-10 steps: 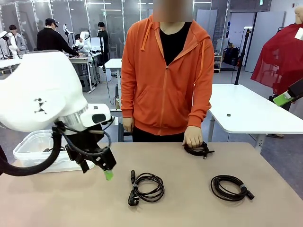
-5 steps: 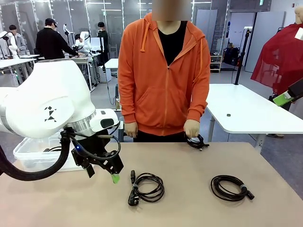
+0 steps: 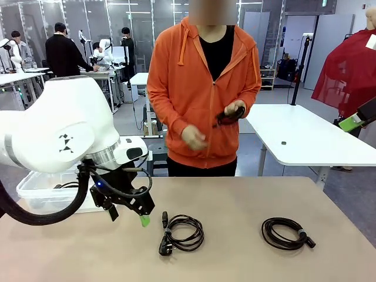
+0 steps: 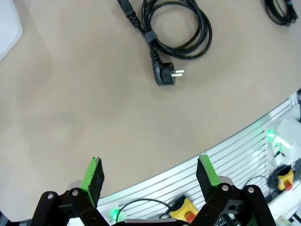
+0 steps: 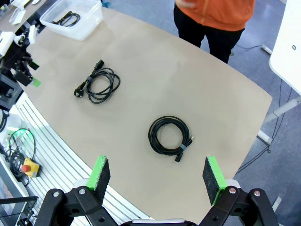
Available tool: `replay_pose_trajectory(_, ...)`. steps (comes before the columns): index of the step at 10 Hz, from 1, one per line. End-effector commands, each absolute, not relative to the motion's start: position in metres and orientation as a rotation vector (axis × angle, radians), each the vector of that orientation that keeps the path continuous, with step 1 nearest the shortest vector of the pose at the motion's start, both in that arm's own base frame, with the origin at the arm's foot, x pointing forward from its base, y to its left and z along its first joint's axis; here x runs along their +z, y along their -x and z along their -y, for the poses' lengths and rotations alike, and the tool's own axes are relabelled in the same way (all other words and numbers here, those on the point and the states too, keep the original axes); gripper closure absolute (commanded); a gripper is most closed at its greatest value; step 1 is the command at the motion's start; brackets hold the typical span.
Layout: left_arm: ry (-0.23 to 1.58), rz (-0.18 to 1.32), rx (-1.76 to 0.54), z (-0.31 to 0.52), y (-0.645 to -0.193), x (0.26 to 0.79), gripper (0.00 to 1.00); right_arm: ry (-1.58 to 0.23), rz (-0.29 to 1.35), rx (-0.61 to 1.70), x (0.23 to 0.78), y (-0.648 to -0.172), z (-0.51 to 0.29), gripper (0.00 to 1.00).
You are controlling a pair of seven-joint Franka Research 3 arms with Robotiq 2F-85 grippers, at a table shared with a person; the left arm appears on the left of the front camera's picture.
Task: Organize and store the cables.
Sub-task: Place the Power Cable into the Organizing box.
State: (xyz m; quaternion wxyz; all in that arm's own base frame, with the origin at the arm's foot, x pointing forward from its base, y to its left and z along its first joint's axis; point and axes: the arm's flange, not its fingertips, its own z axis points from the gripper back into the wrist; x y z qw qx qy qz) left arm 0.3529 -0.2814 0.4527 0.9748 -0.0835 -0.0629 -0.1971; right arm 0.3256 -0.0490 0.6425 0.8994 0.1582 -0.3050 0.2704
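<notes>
Two coiled black cables lie on the tan table [image 3: 235, 205]. One, with a plug end [image 3: 182, 232] [image 4: 176, 30] [image 5: 99, 84], is near the middle. The other [image 3: 286, 232] [image 5: 169, 134] lies to its right. The person holds a third coil [image 3: 229, 114] at chest height in one hand. My left gripper [image 3: 141, 217] [image 4: 150, 174] hangs open and empty well above the table, a little left of the plug cable. My right gripper [image 5: 155, 175] is open and empty, high above the table's right side.
A clear plastic bin [image 3: 35, 191] [image 5: 89, 14] sits at the table's far left with a black cable [image 5: 68, 20] inside. The person in an orange hoodie [image 3: 202, 94] stands at the far edge. A white table [image 3: 305, 138] stands behind on the right.
The person lifted the third coil off the table's far edge up to chest height. My left gripper moved right, toward the plug cable.
</notes>
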Motion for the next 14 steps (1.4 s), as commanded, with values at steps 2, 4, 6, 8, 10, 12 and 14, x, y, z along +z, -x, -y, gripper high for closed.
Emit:
replay_pose_trajectory(2, 0.146, 0.138, -0.292, 0.305, -0.380, 0.430, 0.00, -0.340, 0.633, 0.575, 0.642, -0.326, 0.051, 0.00)
replay_pose_trajectory(4, 0.180, 0.175, -0.289, 0.307, -0.387, 0.419, 0.00, -0.340, 0.633, 0.575, 0.642, -0.326, 0.051, 0.00)
replay_pose_trajectory(6, 0.179, 0.156, -0.270, 0.312, -0.396, 0.415, 0.00, -0.340, 0.633, 0.575, 0.642, -0.326, 0.051, 0.00)
replay_pose_trajectory(8, 0.129, 0.102, -0.235, 0.324, -0.407, 0.413, 0.00, -0.340, 0.633, 0.575, 0.642, -0.326, 0.051, 0.00)
replay_pose_trajectory(10, 0.124, 0.082, -0.220, 0.331, -0.423, 0.407, 0.00, -0.340, 0.633, 0.575, 0.642, -0.326, 0.051, 0.00)
replay_pose_trajectory(12, 0.110, 0.022, -0.181, 0.336, -0.434, 0.390, 0.00, -0.340, 0.633, 0.575, 0.642, -0.326, 0.051, 0.00)
replay_pose_trajectory(14, 0.126, 0.001, -0.135, 0.341, -0.441, 0.379, 0.00, -0.340, 0.633, 0.575, 0.642, -0.326, 0.051, 0.00)
